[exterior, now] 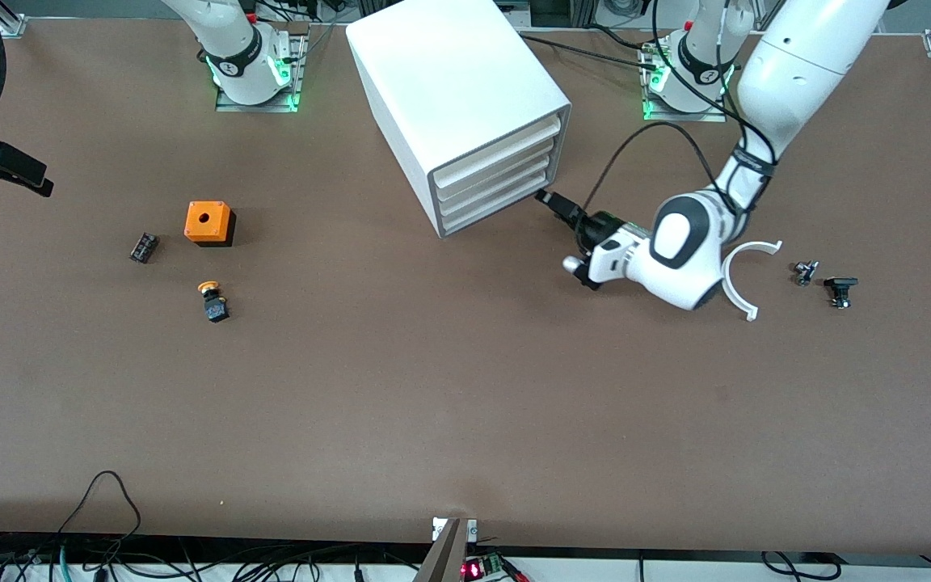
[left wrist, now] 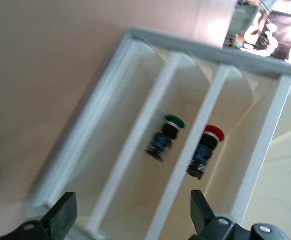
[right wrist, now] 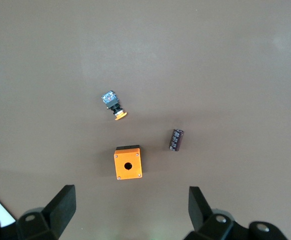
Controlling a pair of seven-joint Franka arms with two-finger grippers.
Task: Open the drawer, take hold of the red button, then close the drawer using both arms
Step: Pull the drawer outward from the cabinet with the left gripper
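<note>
Cabinet [exterior: 465, 121] as reference: left gripper [exterior: 550, 200] sits right at its front, level with the drawer stack, fingers spread wide and empty. Left wrist view looks straight into the drawers; button [left wrist: 204, 150] with red cap lies in one shallow drawer [left wrist: 235, 150], long axis running along the drawer's width, dead ahead of the gripper. Green-capped button [left wrist: 165, 136] lies in the neighbouring drawer. Right gripper [exterior: 5, 168] waits well off toward the right arm's end of the bench, fingers spread, empty, over orange box [right wrist: 128, 162]. Left arm clearly nearer.
</note>
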